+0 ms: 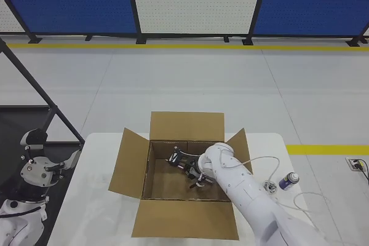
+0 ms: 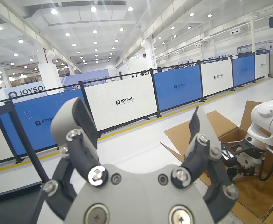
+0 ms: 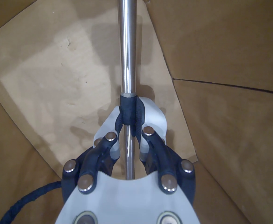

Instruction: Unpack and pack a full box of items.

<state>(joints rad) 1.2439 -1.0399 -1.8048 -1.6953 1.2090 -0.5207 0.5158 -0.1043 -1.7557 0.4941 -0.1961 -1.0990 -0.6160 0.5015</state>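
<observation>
**Right gripper clamping a steel rod inside the box**

The right gripper [image 3: 129, 115] is reaching down into the open cardboard box [image 3: 220, 36]. Its black pads [image 3: 127, 108] are pressing together around a shiny steel rod [image 3: 126, 47], clamping it close to one end. A short part of the rod is passing back between the fingers toward the wrist. The longer part is pointing straight ahead of the gripper, widening a little toward its tip. The tip is lying near a corner where the box floor is meeting two walls. Whether it is touching the cardboard cannot be told. A black braided cord [image 3: 22, 204] is trailing off beside the wrist.

Farther out, the box is sitting on the white table [image 1: 92, 203] with all four flaps folded outward. A small blue can [image 1: 288, 181] is standing on the table outside the box, on the far side of the right arm from its gripper.

Farthest off, the left gripper [image 2: 138, 108] is hanging well apart from the box, out by the table's opposite edge. Its fingers are spreading wide apart and holding nothing.
</observation>
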